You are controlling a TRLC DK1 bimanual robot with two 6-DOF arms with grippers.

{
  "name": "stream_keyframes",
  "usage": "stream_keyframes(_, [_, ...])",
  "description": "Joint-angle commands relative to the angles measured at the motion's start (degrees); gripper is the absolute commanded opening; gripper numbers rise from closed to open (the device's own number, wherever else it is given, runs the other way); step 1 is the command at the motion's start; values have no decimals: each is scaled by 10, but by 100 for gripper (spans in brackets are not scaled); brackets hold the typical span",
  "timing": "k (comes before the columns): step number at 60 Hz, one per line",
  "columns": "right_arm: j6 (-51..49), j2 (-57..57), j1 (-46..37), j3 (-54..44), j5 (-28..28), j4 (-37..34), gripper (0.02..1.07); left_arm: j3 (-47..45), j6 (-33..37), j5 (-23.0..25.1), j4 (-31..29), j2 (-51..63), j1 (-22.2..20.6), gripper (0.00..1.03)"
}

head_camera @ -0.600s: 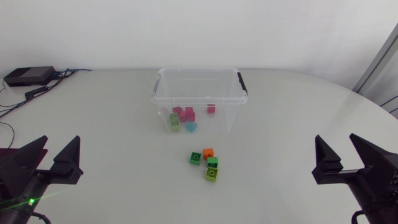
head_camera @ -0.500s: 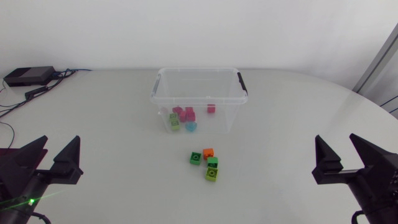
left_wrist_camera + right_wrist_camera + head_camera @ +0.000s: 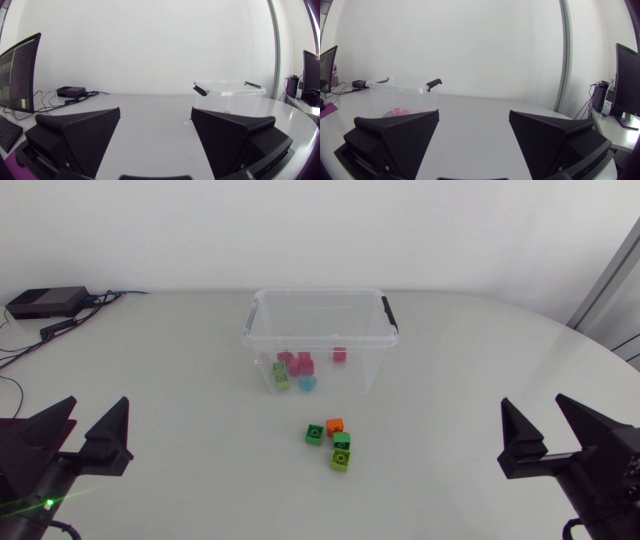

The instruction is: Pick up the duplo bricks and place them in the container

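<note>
Slightly leftward the right end effector point(image 3: 532, 404) is shifted, lower right; left end effector point(image 3: 98, 404) is unmoved; both are held wide, empty.

Your matte black right gripper point(image 3: 474, 115) stood open; ahead of it, the clear plastic container point(image 3: 395, 87) held small pink bricks point(image 3: 397, 110).

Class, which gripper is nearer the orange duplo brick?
Right. The right gripper is off to one side of the orange duplo brick; the left gripper is farther off, opposite.
</note>
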Motion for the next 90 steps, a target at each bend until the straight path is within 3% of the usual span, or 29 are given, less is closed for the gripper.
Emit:
stream_keyframes(1, [8, 1, 6, 20, -5, 2, 103, 45, -7, -2, 7, 19, 2, 99])
stream_keyframes(10, [8, 84, 15, 72, -8, 10, 103, 116, -7, -2, 8, 123, -18, 99])
stream_keyframes(26, [10, 252, 48, 134, -10, 36, 103, 249, 8, -2, 5, 435, -125, 97])
stream_keyframes(39, [8, 405, 49, 179, -33, 12, 103, 355, 143, -15, -48, 663, -200, 96])
stream_keyframes(45, [8, 448, 25, 187, -81, 0, 103, 380, 276, -17, -50, 743, -238, 94])
stream_keyframes(50, [9, 474, 20, 194, -114, -28, 103, 418, 300, -17, -96, 793, -260, 95])
stream_keyframes(59, [-15, 505, 34, 218, -118, -111, 103, 462, 371, -13, -149, 865, -311, 97])
stream_keyframes(67, [-89, 506, 63, 217, -153, -147, 103, 511, 424, 48, -183, 931, -330, 97])
stream_keyframes(80, [-277, 500, 134, 223, -139, -257, 102, 589, 502, 141, -193, 1026, -326, 97])
stream_keyframes(84, [-321, 476, 151, 196, -125, -231, 102, 605, 523, 161, -196, 1046, -327, 96])
stream_keyframes(90, [-341, 520, 159, 210, -161, -233, 102, 626, 545, 171, -201, 1077, -334, 96])
